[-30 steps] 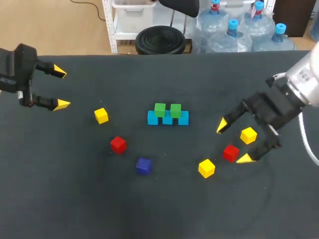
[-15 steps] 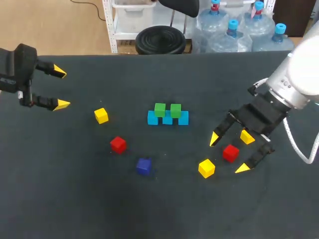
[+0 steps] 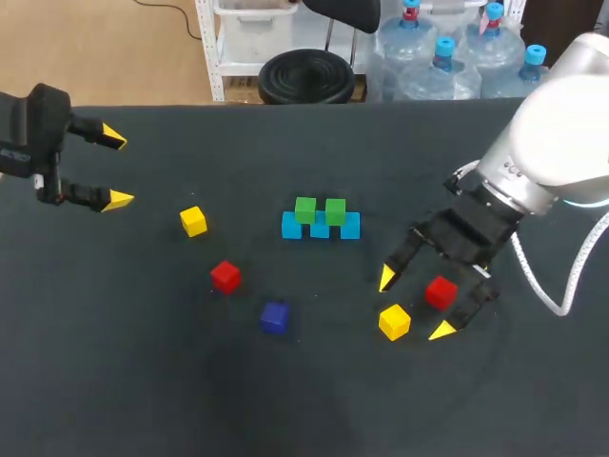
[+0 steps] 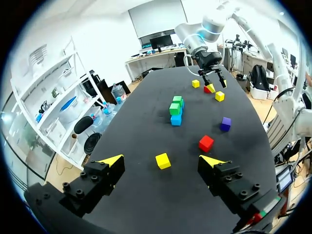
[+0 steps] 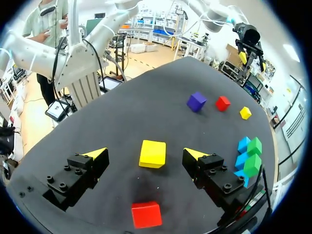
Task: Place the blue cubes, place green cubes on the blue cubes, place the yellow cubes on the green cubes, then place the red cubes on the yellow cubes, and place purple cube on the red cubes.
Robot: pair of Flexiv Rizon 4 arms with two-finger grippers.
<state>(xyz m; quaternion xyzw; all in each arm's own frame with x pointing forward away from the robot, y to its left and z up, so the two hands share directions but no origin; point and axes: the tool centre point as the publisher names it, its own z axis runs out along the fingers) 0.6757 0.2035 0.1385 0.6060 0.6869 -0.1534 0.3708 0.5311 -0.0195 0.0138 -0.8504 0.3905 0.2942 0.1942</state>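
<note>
Blue cubes [image 3: 321, 228], three in a row with small gaps between them, sit around the middle of the table [image 3: 143, 381], a little toward its far edge. Two green cubes [image 3: 304, 209] rest side by side on top of that row.

Toward the right edge, the right gripper [image 3: 414, 305] hangs low over the surface with its fingers spread wide, clasping nothing. In the right wrist view a yellow cube [image 3: 394, 322] lies in the gap between the yellow tips and touches neither. A red cube [image 3: 440, 291] lies just beside it, closer to the wrist. A second yellow cube [image 4: 195, 83] shows only in the left wrist view, close by the right gripper; the right arm hides it from the head view.

On the left half, a third yellow cube [image 3: 193, 221], a second red cube [image 3: 225, 276] and the purple cube [image 3: 274, 317] lie apart from one another in a loose diagonal running toward the near edge.

The left gripper [image 3: 117, 168] is near the far left corner, fingers wide apart and empty, well apart from every cube.
</note>
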